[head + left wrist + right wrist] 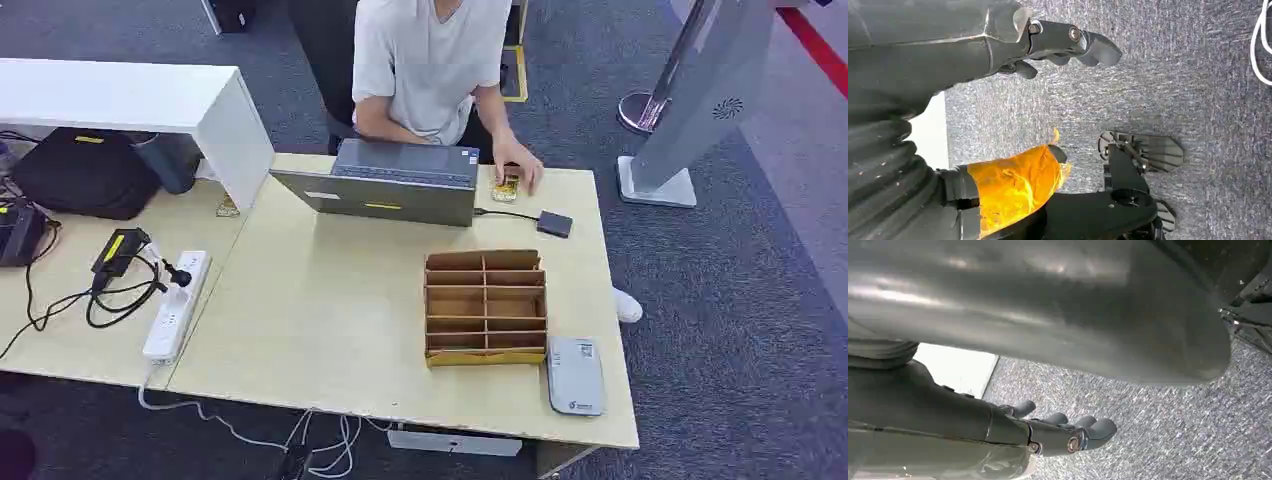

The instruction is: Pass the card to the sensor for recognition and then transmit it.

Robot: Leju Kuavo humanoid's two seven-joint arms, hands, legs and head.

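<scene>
Nearest the camera, one flat grey card sensor lies just beside one brown cardboard divider box. One small yellowish card sits beyond that box, under a person's hand beside one grey laptop. Left hand and right hand hang over carpet, fingers apart, grasping nothing.

A grey laptop sits behind a cardboard divider box; left, a power strip.

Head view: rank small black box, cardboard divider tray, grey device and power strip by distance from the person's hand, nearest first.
1. Small black box, beside the person's hand.
2. Cardboard divider tray, mid-table.
3. Grey device, near table edge.
4. Power strip, far left.
</scene>
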